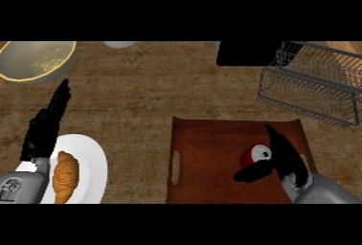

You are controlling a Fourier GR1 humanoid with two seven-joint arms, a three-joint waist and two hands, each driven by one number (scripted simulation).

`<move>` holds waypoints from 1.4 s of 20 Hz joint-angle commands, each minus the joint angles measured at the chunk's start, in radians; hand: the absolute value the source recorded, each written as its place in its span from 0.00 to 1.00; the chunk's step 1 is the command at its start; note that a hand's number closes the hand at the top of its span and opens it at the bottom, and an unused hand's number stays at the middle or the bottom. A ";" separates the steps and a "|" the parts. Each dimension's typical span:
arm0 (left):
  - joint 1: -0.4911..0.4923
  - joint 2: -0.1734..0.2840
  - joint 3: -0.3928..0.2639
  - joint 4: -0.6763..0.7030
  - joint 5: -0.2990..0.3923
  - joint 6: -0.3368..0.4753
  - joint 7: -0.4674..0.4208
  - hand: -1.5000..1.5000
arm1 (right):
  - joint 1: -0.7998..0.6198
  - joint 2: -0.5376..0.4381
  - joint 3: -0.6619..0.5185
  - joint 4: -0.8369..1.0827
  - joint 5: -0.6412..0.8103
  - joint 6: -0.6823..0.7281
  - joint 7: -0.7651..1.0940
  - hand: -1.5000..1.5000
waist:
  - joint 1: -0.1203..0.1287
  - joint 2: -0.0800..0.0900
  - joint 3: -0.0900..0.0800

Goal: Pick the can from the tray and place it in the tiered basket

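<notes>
Your can [256,155], red w/ a white top and a dark mark on it, sits on the tray [212,162], toward the tray's right side and about midway between its upper and lower ends. Only part of it shows; the rest is behind your right hand [286,160].

That right hand is right up against the can: thumb comes in low across the can's near side, fingers stand straight up along its right side, pointing away from you. Fingers aren't curled round it, so read the hand as open, touching or almost touching the can; can't tell which. Grey forearm comes in from the lower right corner.

Tray is reddish-brown, rectangular, w/ a slot handle on its left edge, lying flat on the brown worktop [141,95], centre-right.

Tiered basket [311,81], grey wire, is up-right of the tray, apart from it, near the far right edge. A black block [244,52] sits just left of the basket's top.

Your left hand [46,127] is on the far left, fingers straight and pointing up, open, holding nothing, resting by the edge. Just beside it is a white plate [92,158] w/ a croissant [66,176] on it. Top left corner: a pale round bowl [35,60] w/ a yellowish rim. A small grey rounded thing [118,44] shows at the top edge, cut off.
</notes>
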 commanded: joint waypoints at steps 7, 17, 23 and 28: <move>-0.021 -0.012 0.021 0.039 -0.005 -0.019 -0.032 0.50 | -0.067 0.044 0.065 0.129 -0.028 0.189 0.013 1.00 | 0.004 0.003 0.001; 0.008 -0.004 0.029 -0.061 -0.024 -0.034 0.060 0.50 | -0.021 0.130 -0.043 0.025 0.070 0.029 0.112 1.00 | -0.005 -0.004 0.001; -0.039 -0.055 -0.015 -0.011 -0.063 -0.019 0.028 0.50 | -0.300 0.345 0.040 0.220 0.307 0.058 0.095 1.00 | 0.028 0.005 0.000; -0.012 -0.039 0.011 -0.002 -0.043 -0.038 0.001 0.50 | -0.518 0.507 -0.024 0.406 0.469 -0.032 0.047 1.00 | 0.036 0.001 0.000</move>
